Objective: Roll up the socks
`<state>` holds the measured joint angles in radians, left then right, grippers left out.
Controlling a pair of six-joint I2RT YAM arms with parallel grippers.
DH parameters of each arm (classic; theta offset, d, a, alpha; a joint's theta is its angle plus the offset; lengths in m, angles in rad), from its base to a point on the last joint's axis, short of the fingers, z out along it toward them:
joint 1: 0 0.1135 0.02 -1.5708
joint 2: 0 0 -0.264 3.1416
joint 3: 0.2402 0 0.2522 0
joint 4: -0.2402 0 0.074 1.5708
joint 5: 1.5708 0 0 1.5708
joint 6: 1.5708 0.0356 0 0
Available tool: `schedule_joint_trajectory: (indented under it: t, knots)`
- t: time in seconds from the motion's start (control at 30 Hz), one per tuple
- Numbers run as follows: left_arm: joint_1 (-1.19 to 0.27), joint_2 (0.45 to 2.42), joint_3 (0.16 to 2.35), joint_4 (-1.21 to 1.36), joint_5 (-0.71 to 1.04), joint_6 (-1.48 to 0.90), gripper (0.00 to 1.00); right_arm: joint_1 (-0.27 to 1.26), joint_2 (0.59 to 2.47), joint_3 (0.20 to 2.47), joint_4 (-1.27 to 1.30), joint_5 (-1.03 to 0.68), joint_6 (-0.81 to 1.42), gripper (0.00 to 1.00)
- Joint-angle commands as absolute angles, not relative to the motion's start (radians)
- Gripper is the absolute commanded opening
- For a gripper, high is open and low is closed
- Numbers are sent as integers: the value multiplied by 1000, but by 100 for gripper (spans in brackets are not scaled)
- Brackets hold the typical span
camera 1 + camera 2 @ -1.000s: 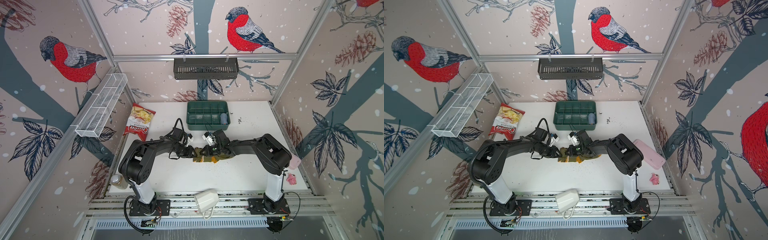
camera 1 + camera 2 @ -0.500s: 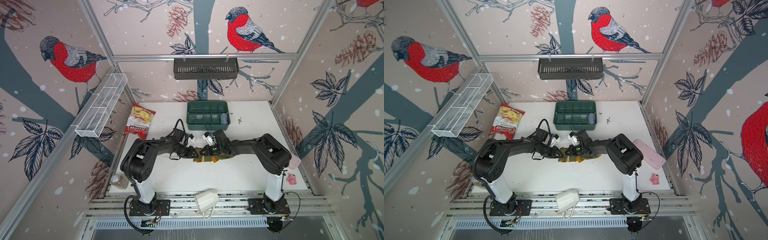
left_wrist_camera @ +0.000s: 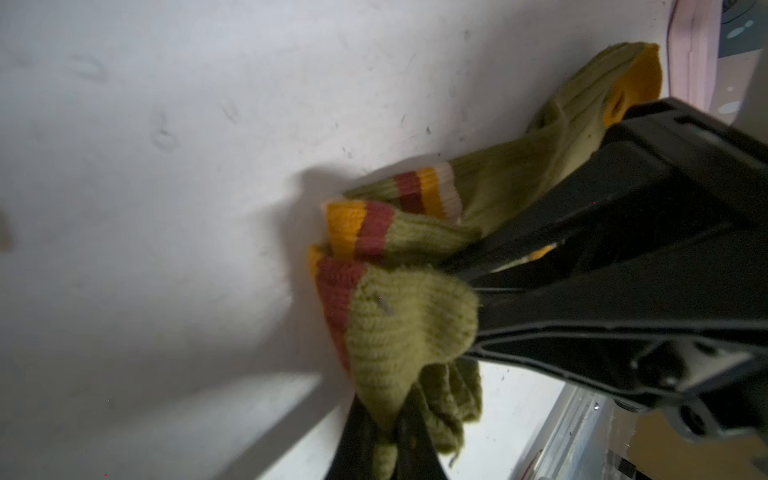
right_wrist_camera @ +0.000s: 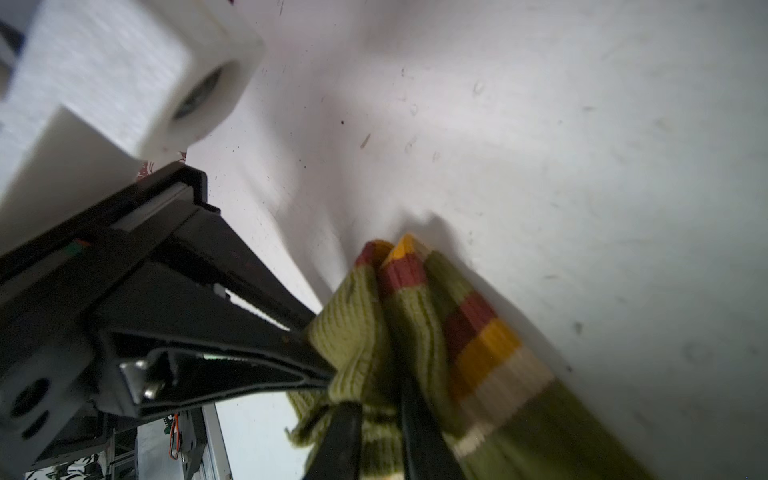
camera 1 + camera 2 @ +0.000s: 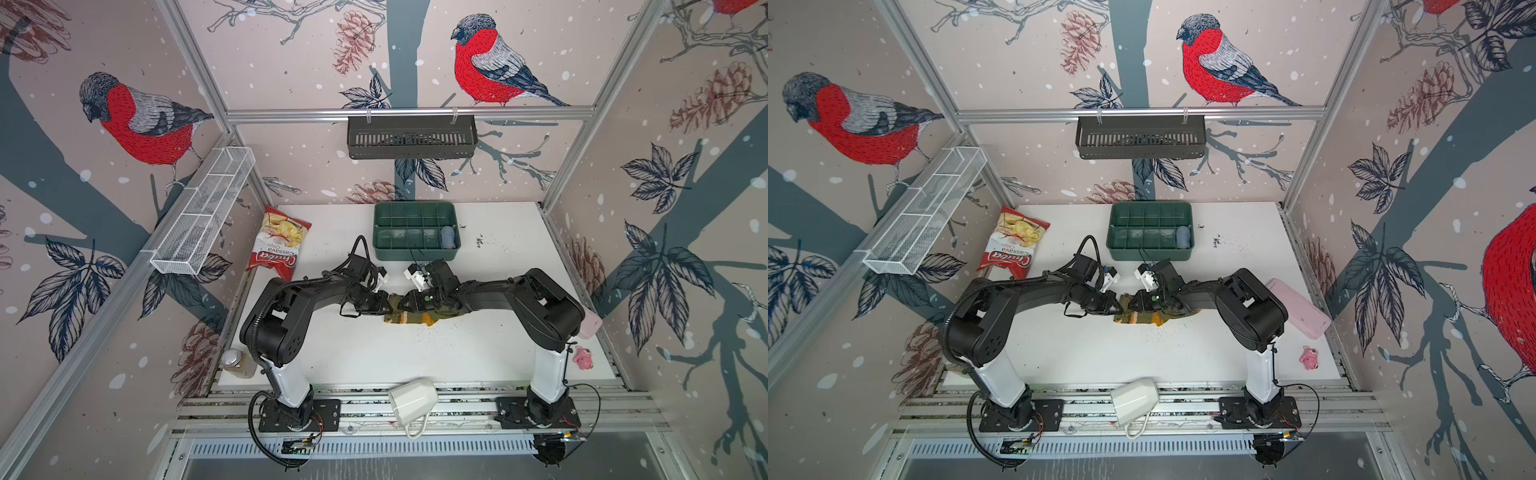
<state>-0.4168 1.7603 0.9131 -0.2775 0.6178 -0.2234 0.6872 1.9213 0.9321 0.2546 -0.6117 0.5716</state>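
The white tabletop (image 5: 374, 361) is scuffed and sprinkled with dark specks (image 5: 422, 332). It sits inside an aluminium frame (image 5: 407, 113), and the walls are papered with bullfinches (image 5: 486, 62) and pine cones (image 5: 353, 41). The socks (image 5: 411, 318) lie bunched at the tabletop's middle, in front of the green divided tray (image 5: 415, 254) (a chips bag (image 5: 278, 245) lies off by the left wall). The left gripper (image 3: 386, 428) is pinched tight on a fold of the knit. The right gripper (image 4: 380, 415) has its jaws a little apart with knit bunched between them; whether it truly grips, I cannot tell.
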Motion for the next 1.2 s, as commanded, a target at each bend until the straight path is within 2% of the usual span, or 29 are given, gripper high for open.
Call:
schedule_joint_trajectory:
  t: [0.0,0.27,0.53,0.73,0.97,1.17]
  knots:
    - [-419,1746,943,-409,488,-173,3,675,1886,917,193,-565,557,27]
    - [-477,1764,1047,-587,284,-145,3,646,1827,864,196,-566,548,30]
    - [-594,1825,1215,-755,55,-170,1,652,1835,830,275,-630,578,21]
    - [-672,1884,1309,-864,-89,-204,0,669,1845,823,376,-694,636,18]
    - [-749,1952,1399,-939,-204,-238,0,666,1876,802,454,-713,686,15]
    - [-767,1948,1426,-941,-207,-255,0,645,1871,756,497,-663,729,12]
